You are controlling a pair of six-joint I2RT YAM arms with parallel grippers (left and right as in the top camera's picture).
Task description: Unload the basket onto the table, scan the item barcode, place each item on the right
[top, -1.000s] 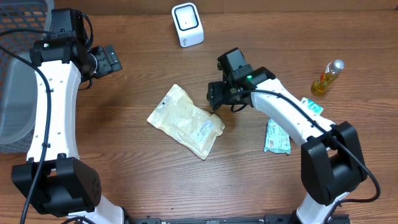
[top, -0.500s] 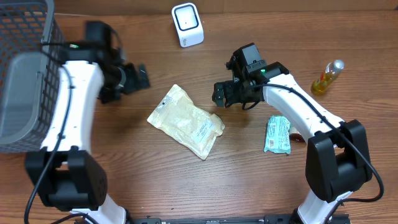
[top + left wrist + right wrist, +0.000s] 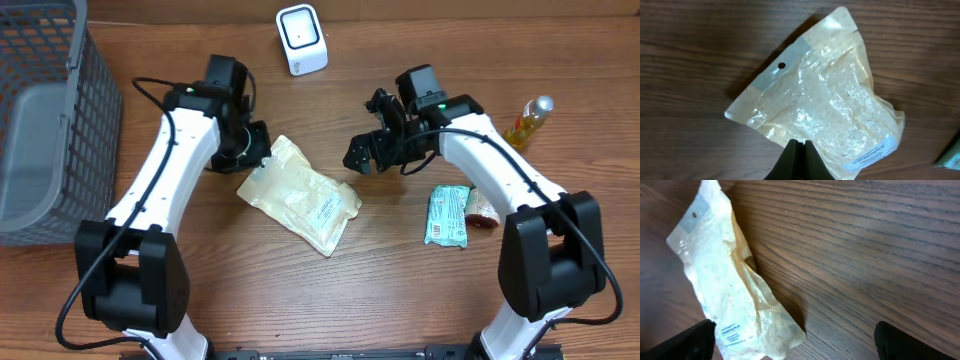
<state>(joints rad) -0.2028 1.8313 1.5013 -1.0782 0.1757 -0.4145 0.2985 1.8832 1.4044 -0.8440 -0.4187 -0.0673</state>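
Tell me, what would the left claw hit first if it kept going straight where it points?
The clear plastic pouch. The left gripper has its tips shut right at the pouch's near edge, aimed across it. Whether they touch it is unclear from this view.

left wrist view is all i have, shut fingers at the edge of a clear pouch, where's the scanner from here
observer: The white scanner stands beyond the pouch, toward the far side, as the overhead view shows.
operator: where's the other arm
observer: The right gripper hangs open near the pouch's right end.
operator: anything else around
observer: A green packet and a small bottle are on the right; a grey basket stands at the left.
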